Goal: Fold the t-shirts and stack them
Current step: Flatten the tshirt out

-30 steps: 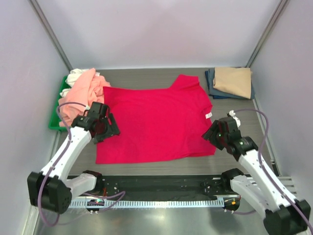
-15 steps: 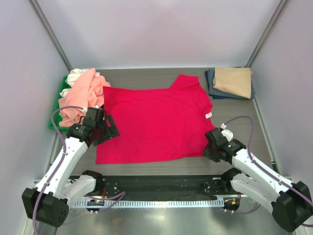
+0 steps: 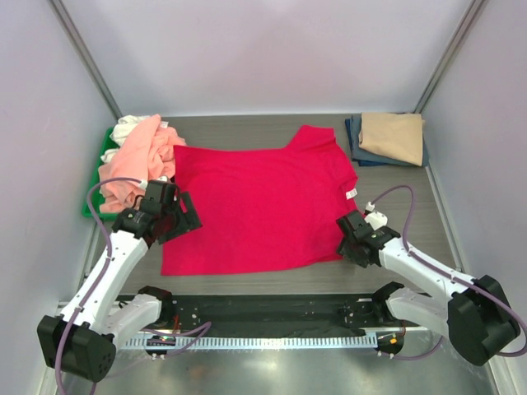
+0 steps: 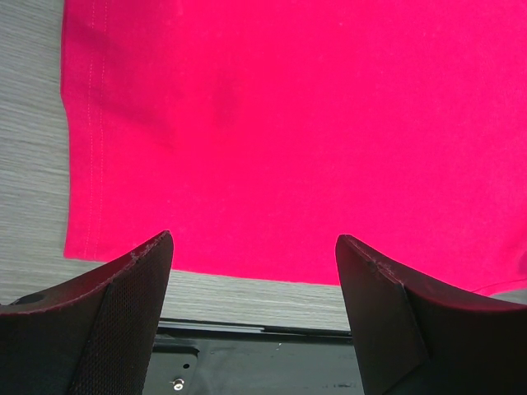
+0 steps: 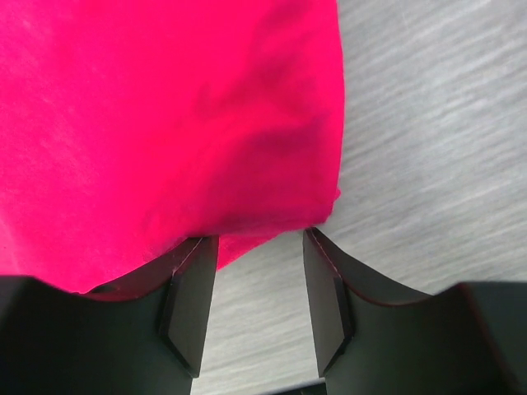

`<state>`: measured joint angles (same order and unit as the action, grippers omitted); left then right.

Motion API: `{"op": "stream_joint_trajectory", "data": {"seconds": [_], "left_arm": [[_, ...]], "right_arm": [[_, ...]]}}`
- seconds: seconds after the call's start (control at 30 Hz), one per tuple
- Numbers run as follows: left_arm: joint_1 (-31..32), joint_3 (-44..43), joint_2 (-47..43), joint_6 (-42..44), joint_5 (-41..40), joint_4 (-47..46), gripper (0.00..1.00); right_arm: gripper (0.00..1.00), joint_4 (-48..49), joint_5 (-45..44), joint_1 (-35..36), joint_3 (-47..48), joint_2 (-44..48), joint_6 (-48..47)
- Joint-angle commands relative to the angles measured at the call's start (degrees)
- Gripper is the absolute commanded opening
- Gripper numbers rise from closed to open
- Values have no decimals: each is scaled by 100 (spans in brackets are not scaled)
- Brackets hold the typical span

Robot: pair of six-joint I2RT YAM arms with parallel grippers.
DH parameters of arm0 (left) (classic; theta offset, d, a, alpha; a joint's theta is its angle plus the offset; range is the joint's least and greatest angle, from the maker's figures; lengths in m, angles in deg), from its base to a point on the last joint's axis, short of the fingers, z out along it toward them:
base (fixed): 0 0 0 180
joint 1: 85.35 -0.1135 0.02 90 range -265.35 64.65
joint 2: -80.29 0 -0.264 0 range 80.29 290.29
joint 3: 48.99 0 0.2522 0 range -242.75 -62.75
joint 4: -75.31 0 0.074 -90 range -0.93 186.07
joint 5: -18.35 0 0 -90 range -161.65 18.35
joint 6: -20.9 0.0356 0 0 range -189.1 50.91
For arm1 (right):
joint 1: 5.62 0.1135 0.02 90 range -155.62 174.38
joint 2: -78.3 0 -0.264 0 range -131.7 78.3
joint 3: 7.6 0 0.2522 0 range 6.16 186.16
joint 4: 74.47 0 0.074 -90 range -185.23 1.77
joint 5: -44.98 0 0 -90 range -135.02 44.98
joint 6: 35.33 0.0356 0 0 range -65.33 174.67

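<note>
A crimson-red t-shirt lies spread flat on the middle of the table. My left gripper hovers over its left edge, open. In the left wrist view its wide-apart fingers frame the near hem of the red t-shirt, with nothing between them. My right gripper sits low at the shirt's near right corner. In the right wrist view that gripper is open, bare table shows between its fingers, and the corner of the red cloth lies at the fingertips and over the left finger.
A green tray at the left holds a loose heap with a salmon-pink shirt and a white one. At the back right a folded tan shirt lies on a navy one. A black rail runs along the near edge.
My right gripper has come down and moved a little toward the near edge to the shirt's near right corner. My left gripper has barely moved. The shirt has not moved.
</note>
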<state>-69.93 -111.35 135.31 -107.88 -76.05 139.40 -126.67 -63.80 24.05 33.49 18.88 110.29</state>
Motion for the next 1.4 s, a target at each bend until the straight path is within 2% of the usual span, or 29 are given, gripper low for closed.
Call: {"op": "stream_joint_trajectory", "data": {"seconds": [0.0,0.1,0.2,0.23,0.4,0.5,0.53,0.7,0.93,1.17,1.37], "left_arm": [[14,17,-53,38,80,-234,80],[22,17,-27,38,71,-234,80],[14,8,-44,46,80,-225,80],[22,17,-53,46,63,-225,80],[22,17,-123,29,19,-216,80],[14,17,-194,20,-34,-199,80],[22,17,-220,20,-52,-207,80],[22,17,-229,20,-61,-207,80],[14,-96,-71,-173,-297,38,79],[49,16,-176,-787,-245,434,78],[751,79,-203,-1578,-859,943,78]], "right_arm": [[52,442,-424,21,106,-26,-103],[50,679,-381,12,18,-184,-165],[42,960,-258,12,-114,-430,-226],[36,1091,-161,12,-131,-491,-287],[23,1242,-55,21,-105,-781,-481],[9,1277,-20,21,-79,-869,-525],[2,1260,-2,21,-79,-861,-525],[1,672,120,21,79,-458,-323],[1,-1163,103,21,790,1605,-51],[1,-1992,384,30,1125,2521,2],[1,-2317,753,21,1309,3067,-15]]}}
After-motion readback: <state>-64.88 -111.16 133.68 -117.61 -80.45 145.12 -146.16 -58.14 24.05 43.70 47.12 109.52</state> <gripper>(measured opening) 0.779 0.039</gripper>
